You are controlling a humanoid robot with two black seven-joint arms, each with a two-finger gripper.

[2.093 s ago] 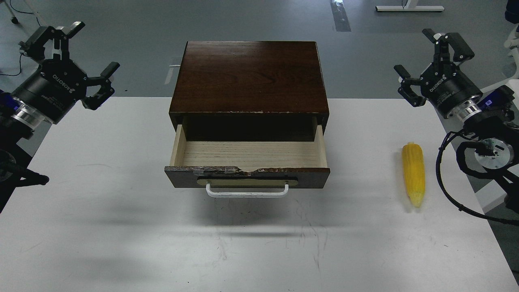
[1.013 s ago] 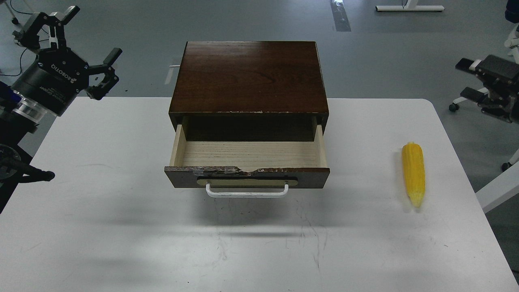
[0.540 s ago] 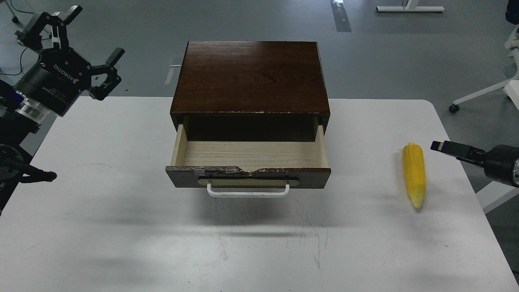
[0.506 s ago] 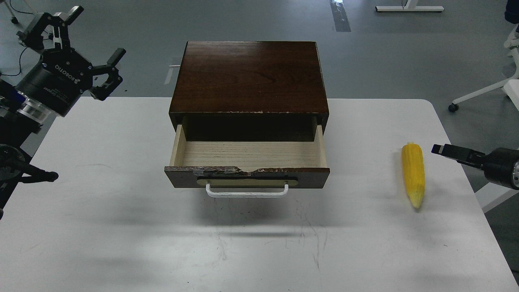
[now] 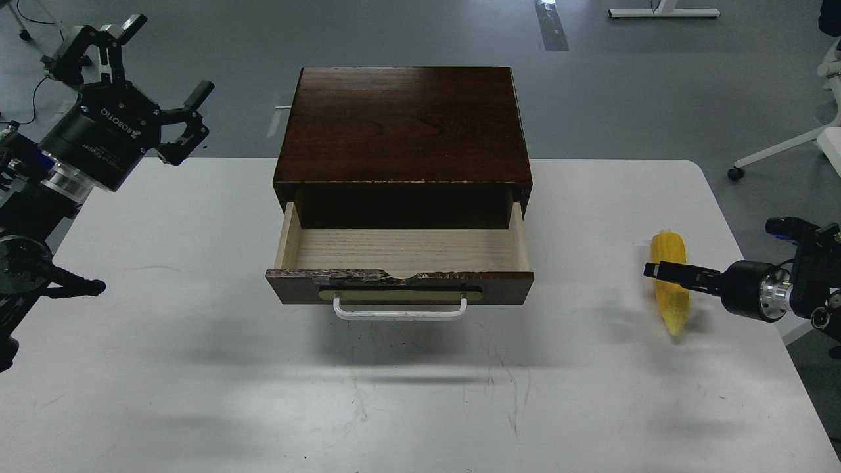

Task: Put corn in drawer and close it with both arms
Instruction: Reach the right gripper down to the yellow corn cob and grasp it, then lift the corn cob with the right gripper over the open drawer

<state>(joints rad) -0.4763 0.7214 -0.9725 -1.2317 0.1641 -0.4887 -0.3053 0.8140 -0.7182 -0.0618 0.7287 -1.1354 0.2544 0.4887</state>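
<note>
Your right claw (image 5: 657,270) had swung in low from the bench (image 5: 197,368) edge to lie across the corn (image 5: 670,309), its opening unreadable edge-on, while the left claw (image 5: 141,85) hung spread and empty, so the open drawer (image 5: 401,289) remained unfilled.

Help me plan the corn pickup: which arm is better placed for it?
Right. The right gripper is seen edge-on across the corn at the table's right side. The left gripper hovers open, far beyond the open drawer.
</note>
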